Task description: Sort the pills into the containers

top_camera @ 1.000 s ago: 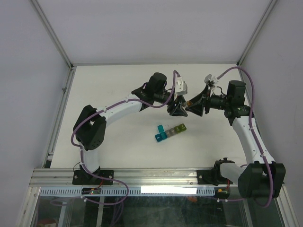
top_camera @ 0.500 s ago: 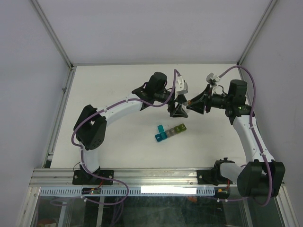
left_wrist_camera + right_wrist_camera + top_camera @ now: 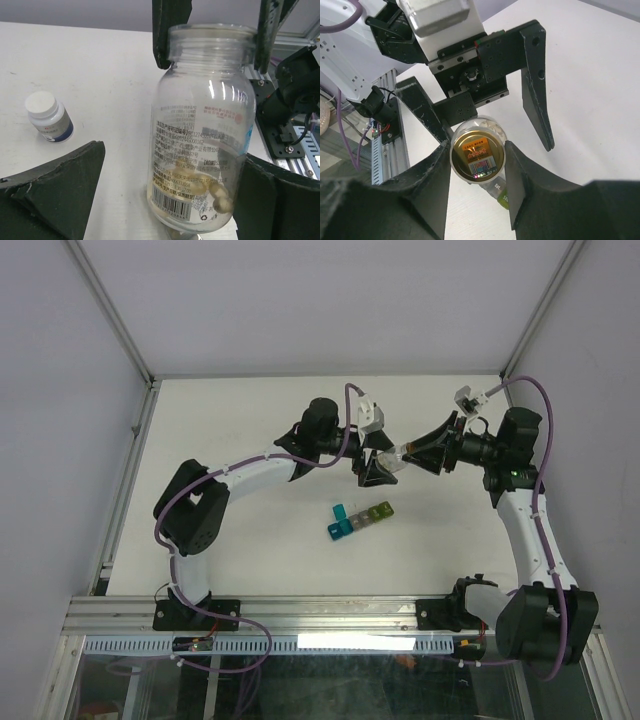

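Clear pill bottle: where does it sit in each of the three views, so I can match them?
Top external: clear pill bottle just above centre, up-screen of the coloured containers.
Left wrist: fills the centre, neck at the top.
Right wrist: lower centre, seen end-on as a gold disc.
Shared landmark: the right gripper, shut on the bottle's end in all three.

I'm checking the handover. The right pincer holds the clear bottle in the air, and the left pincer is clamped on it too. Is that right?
Not quite. The right pincer does hold the clear bottle, but the left pincer is open, its fingers spread wide. The right wrist view shows this.
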Controlling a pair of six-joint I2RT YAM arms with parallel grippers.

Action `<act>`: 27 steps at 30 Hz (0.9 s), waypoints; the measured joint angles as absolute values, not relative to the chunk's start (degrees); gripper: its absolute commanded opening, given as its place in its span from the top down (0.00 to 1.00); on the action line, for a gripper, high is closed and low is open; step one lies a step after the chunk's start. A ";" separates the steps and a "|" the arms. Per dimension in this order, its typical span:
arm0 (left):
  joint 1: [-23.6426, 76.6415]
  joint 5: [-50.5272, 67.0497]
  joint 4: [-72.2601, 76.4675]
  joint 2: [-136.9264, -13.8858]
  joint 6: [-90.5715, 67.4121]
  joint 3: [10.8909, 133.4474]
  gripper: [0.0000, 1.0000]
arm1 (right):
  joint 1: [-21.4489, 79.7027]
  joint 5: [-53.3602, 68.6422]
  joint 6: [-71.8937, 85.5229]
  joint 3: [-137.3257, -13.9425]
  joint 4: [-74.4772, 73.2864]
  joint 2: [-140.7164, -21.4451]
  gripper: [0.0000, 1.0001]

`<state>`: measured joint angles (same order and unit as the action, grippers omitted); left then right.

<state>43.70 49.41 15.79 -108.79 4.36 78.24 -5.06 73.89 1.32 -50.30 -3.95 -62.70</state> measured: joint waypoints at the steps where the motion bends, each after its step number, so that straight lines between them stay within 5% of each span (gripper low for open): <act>1: 43.57 49.45 16.64 -108.79 3.70 78.15 0.02 | -5.06 73.89 1.52 -50.13 -3.55 -62.70 0.96; 10: 43.44 50.54 23.07 -108.79 -1.21 78.11 0.26 | -5.06 73.47 1.52 -49.80 -2.59 -62.63 0.96; 16: 43.44 53.12 24.03 -108.79 -2.70 78.11 0.61 | -5.10 72.55 1.15 -49.78 -2.42 -62.63 0.96; 20: 43.40 54.19 23.86 -108.79 -2.50 78.15 0.71 | -5.13 72.69 1.13 -49.78 -2.61 -62.54 0.96; 25: 42.98 56.05 23.07 -108.79 -2.57 78.61 0.99 | -5.10 73.14 0.36 -49.78 -2.87 -62.35 0.96; 27: 42.68 57.28 21.71 -108.86 -2.55 79.22 1.00 | -5.06 73.78 -0.75 -49.78 -3.51 -62.35 0.95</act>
<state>42.68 57.28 21.71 -108.86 -2.55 79.22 -5.06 73.78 -0.75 -49.78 -3.51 -62.35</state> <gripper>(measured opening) 0.520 0.438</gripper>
